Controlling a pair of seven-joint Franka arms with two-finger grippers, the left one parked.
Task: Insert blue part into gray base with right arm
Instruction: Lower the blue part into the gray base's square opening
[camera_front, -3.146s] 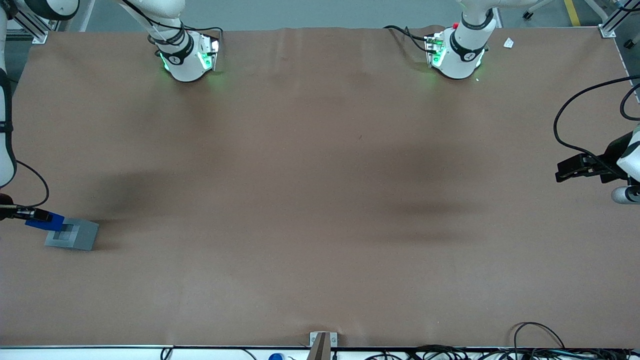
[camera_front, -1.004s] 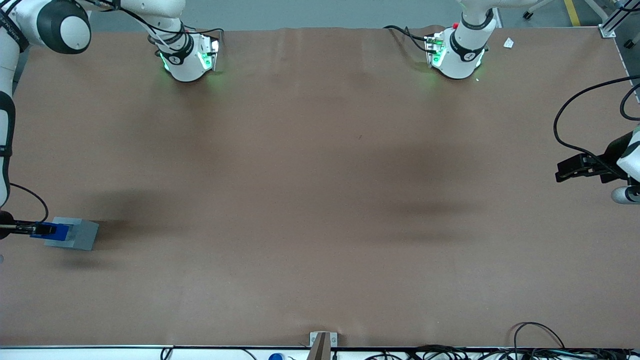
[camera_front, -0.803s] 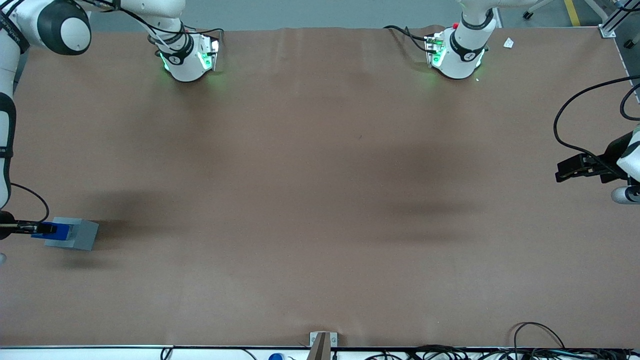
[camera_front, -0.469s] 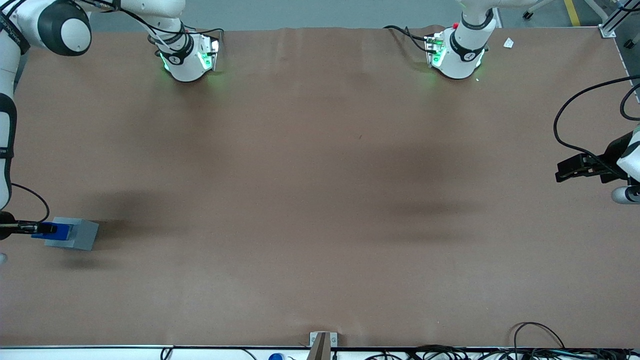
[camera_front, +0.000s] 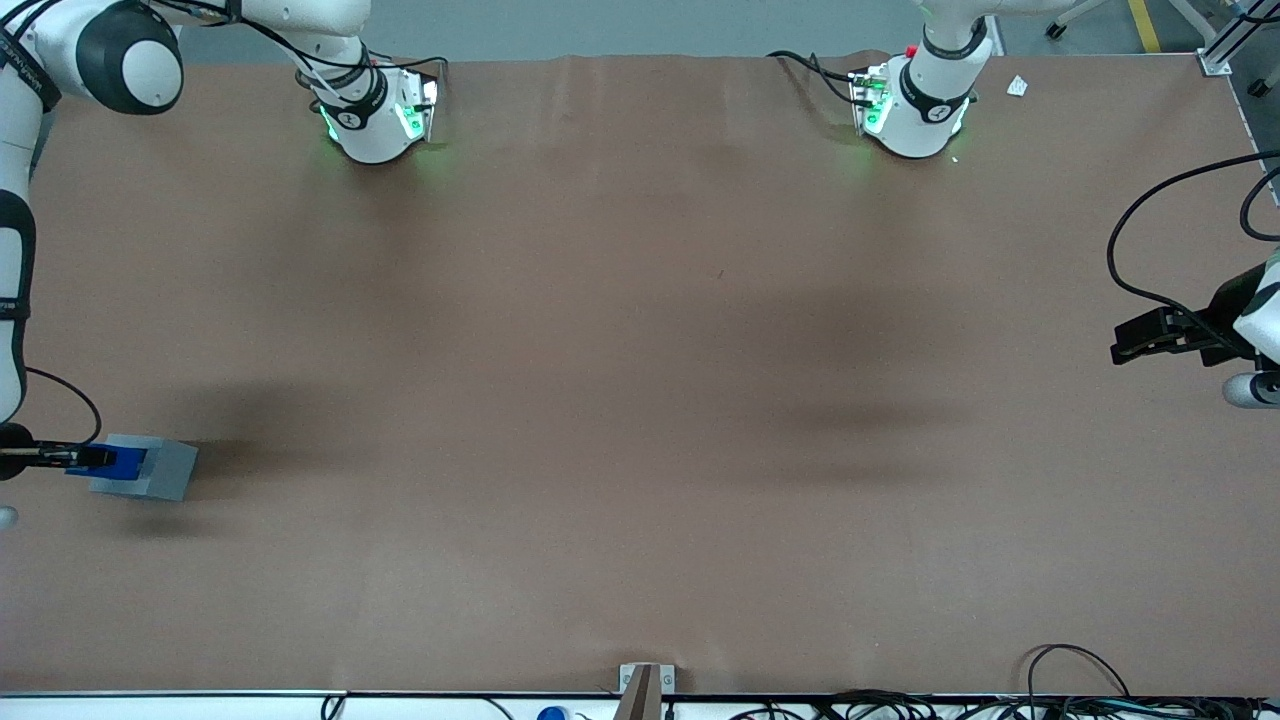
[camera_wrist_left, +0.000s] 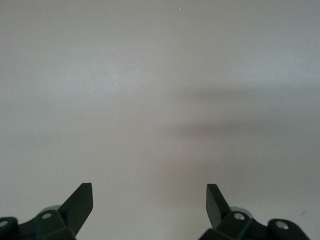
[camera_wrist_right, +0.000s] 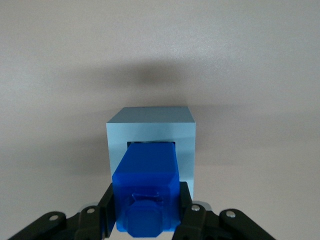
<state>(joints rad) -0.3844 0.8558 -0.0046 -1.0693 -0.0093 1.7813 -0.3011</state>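
Brown table covering (camera_front: 640, 380) surrounds our gripper (camera_wrist_right: 145, 220), its fingers clamped on the blue part (camera_wrist_right: 146, 187). Since three seconds ago we have lowered it directly below the gripper into the gray base (camera_wrist_right: 150, 122); seating looks nearly complete.

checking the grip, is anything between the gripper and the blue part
No. In the right wrist view the gripper is shut on the blue part with nothing between them; the part's end sits in the gray base recess.
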